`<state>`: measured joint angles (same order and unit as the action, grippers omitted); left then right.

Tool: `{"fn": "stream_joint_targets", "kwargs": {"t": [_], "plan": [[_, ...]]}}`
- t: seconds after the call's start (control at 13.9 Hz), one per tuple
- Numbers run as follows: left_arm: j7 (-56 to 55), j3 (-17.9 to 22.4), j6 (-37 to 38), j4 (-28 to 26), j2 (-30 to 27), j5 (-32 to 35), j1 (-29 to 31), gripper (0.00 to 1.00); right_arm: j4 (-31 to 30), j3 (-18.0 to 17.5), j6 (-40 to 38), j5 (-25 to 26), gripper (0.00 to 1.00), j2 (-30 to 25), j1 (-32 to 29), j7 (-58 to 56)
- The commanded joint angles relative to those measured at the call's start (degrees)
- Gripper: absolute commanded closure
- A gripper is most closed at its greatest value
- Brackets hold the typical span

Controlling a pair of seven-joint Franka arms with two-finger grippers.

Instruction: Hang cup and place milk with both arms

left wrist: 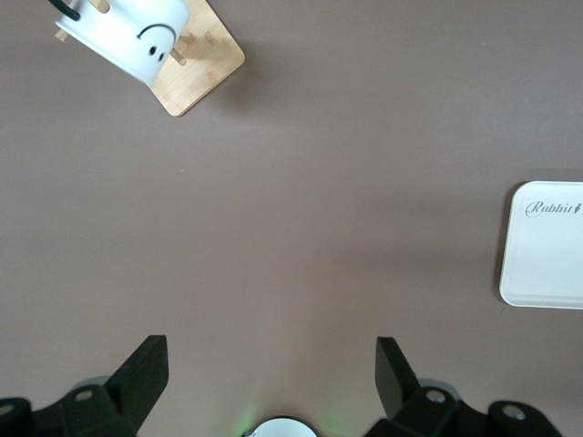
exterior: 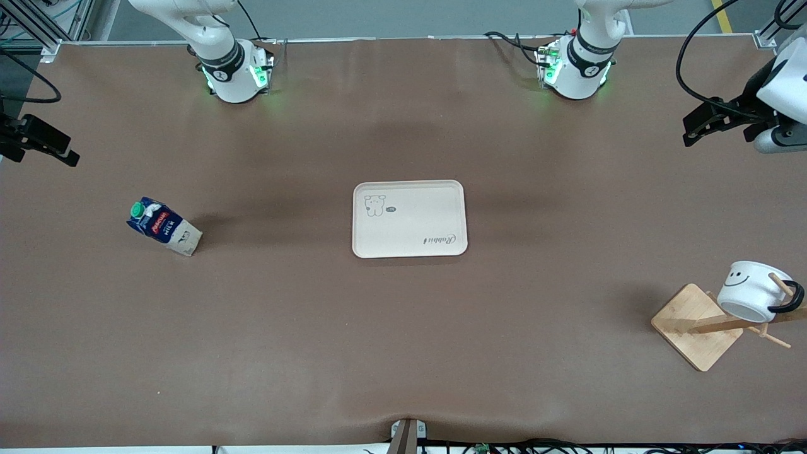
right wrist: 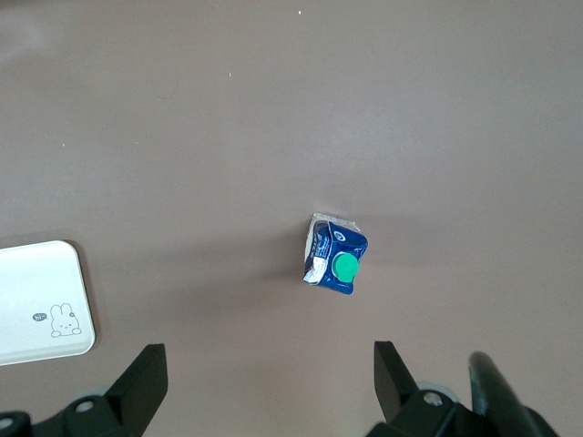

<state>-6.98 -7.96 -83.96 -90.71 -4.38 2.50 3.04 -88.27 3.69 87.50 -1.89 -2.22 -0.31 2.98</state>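
We find the cup (exterior: 750, 291) already hung: its black loop handle is threaded over a peg of the wooden rack (exterior: 712, 325), which stands at the left arm's end of the table, nearer the front camera than the tray (exterior: 410, 218). It tilts mouth-down on the peg, which we judge is the resting pose a mug takes once let go, so that half of the job looks done. It is a smooth, glossy white mug with a drawn smile; the rack is pale bamboo, a flat square base with slim dowels. The milk (exterior: 164, 226) stands on the brown mat toward the right arm's end, well apart from the tray, a small blue waxed-card carton with a round green cap. The cream tray, a shallow rounded rectangle with a rabbit print, lies at the table's centre with nothing on it, so we take it as the carton's likely destination. The left gripper (exterior: 696, 129) hangs over the mat's edge at its own end, fingers spread and holding nothing. The right gripper (right wrist: 269, 378) hovers high over the carton's area, likewise spread wide and holding nothing.
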Motion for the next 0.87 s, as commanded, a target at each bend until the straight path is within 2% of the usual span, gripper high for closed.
{"fn": "stream_joint_targets", "kwargs": {"t": [0.0,0.22,0.79], "plan": [[0.3,-0.04,0.99,0.88,-0.46,-1.35,0.12,0.0,0.82,-0.08,0.04,1.19,0.0,0.46,0.05,0.62],[0.65,-0.04,0.99,1.06,-0.19,-3.2,0.12,0.0,0.82,-0.08,0.04,1.28,0.0,0.64,0.05,0.8],[-0.32,0.05,0.99,1.94,0.16,-3.12,0.12,0.0,0.82,-0.08,-0.05,1.98,0.0,0.9,0.05,0.88]]}}
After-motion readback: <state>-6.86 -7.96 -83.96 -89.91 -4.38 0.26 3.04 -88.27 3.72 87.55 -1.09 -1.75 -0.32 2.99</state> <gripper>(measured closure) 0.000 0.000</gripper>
